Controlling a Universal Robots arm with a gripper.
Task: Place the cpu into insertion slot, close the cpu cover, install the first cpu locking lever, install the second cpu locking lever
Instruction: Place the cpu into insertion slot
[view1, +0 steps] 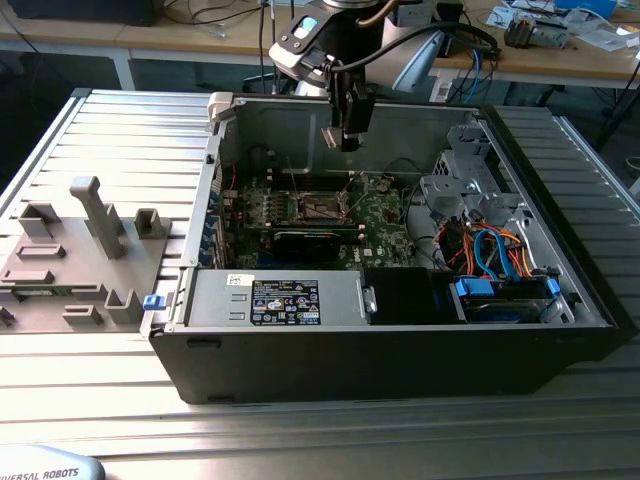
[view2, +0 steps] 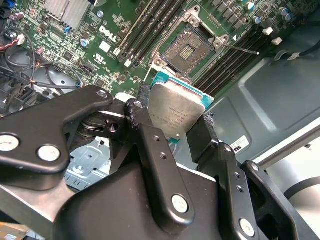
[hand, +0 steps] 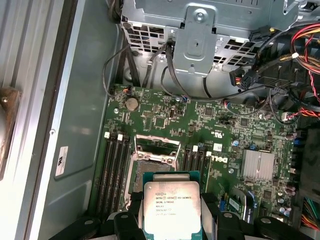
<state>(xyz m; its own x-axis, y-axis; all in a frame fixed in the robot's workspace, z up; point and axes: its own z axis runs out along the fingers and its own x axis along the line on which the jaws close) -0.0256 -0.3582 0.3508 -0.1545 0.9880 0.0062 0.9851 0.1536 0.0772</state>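
Observation:
My gripper (view1: 343, 135) hangs above the open computer case, over the green motherboard (view1: 375, 215). It is shut on the cpu (view2: 176, 112), a flat square chip with a dull silver top, held by its edges between two black fingers (view2: 150, 135). The cpu (hand: 171, 207) is in the air, apart from the board. The insertion slot (hand: 152, 164) lies bare, a dark square recess between the memory slots, also seen in the second wrist view (view2: 186, 47). The cpu cover (hand: 156, 145) stands tilted up at one side of the socket. A thin wire locking lever (view2: 242, 48) sticks out, unlatched.
The case walls (view1: 215, 190) ring the board. A grey power supply (view1: 285, 300) sits at the front, and a drive cage with blue and orange cables (view1: 500, 265) lies toward the exterior view's right. A long black card (view1: 315, 240) lies by the socket. A grey fixture (view1: 95, 215) stands outside.

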